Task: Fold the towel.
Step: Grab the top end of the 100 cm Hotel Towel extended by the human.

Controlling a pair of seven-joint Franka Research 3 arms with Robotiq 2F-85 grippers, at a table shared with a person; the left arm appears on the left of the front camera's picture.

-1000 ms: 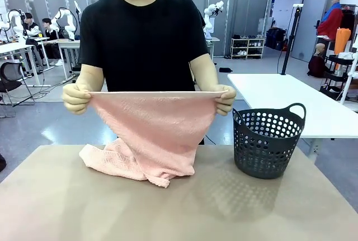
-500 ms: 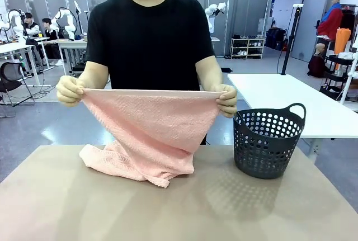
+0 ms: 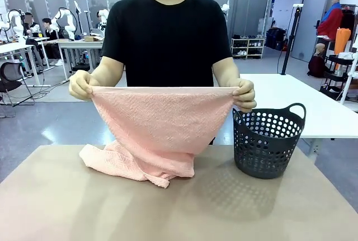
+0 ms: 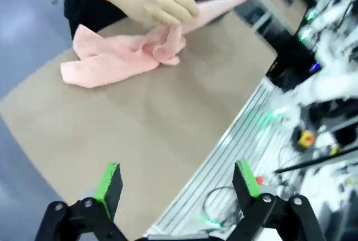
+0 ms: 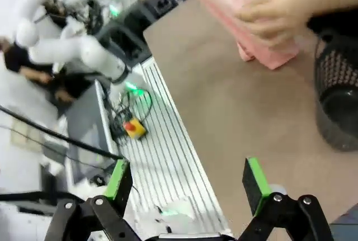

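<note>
While person [image 3: 168,39] holds towel [image 3: 162,121], long axis seemingly left-right

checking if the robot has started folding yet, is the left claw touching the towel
Apart. The left wrist view shows the open left claw with a wide stretch of bare table between it and the towel, which a person's hand holds.

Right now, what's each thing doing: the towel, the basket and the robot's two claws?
towel: top edge held up by the person's hands, bottom bunched on the table, not folded yet.
basket: upright on the table, beside the towel.
left gripper: open, empty.
right gripper: open, empty.
</note>
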